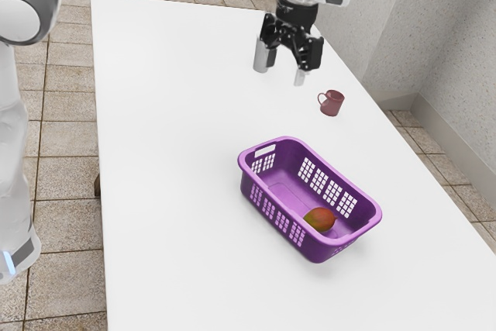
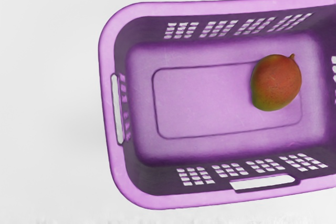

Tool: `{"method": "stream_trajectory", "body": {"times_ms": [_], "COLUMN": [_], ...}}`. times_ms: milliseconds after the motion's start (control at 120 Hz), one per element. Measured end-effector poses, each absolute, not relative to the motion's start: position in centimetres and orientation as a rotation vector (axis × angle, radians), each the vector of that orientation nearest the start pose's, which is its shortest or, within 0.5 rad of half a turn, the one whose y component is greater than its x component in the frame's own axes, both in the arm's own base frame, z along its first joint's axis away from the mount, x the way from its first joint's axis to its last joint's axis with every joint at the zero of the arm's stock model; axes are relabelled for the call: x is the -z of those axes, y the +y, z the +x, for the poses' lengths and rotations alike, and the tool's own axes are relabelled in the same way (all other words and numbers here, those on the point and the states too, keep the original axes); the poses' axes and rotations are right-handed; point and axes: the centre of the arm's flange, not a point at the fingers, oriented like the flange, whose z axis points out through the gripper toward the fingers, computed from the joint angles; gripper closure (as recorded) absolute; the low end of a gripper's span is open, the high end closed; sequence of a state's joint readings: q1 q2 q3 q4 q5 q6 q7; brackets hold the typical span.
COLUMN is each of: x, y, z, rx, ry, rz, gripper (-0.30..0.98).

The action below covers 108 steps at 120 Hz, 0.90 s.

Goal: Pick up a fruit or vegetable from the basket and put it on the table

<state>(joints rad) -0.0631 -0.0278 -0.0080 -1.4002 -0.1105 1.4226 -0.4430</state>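
Jaws wide apart, empty; mango well below, towards the basket's end at the exterior view's right

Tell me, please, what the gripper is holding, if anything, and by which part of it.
Nothing is held: the gripper is open above the table, and the mango lies in the purple basket.

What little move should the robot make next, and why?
Probably I should ease my open gripper sideways toward the mango before lowering: it hangs clear of the purple basket, and the wrist view centres on bare basket floor, with the mango off nearer one end.
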Motion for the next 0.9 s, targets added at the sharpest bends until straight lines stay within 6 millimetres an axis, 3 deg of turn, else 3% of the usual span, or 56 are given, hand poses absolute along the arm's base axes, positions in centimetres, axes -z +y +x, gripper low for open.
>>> {"method": "stream_trajectory", "body": {"times_ms": [200, 325, 458, 550, 633, 900], "x": [-70.2, -66.1, -62.6, -59.3, -57.6, -51.9], "y": [-9.3, -11.2, -11.0, -14.4, -17.1, -18.4], "z": [51.8, 54.0, 56.7, 58.4, 58.7, 62.3], "rx": [-0.054, -0.188, -0.242, -0.244, -0.222, -0.201], "ry": [-0.746, -0.857, -1.002, -0.993, -0.987, -1.085], "rz": [-3.187, -3.117, -3.037, -3.013, -3.014, -2.985], "gripper": [0.0, 0.0, 0.0, 0.0, 0.0, 0.0]}}
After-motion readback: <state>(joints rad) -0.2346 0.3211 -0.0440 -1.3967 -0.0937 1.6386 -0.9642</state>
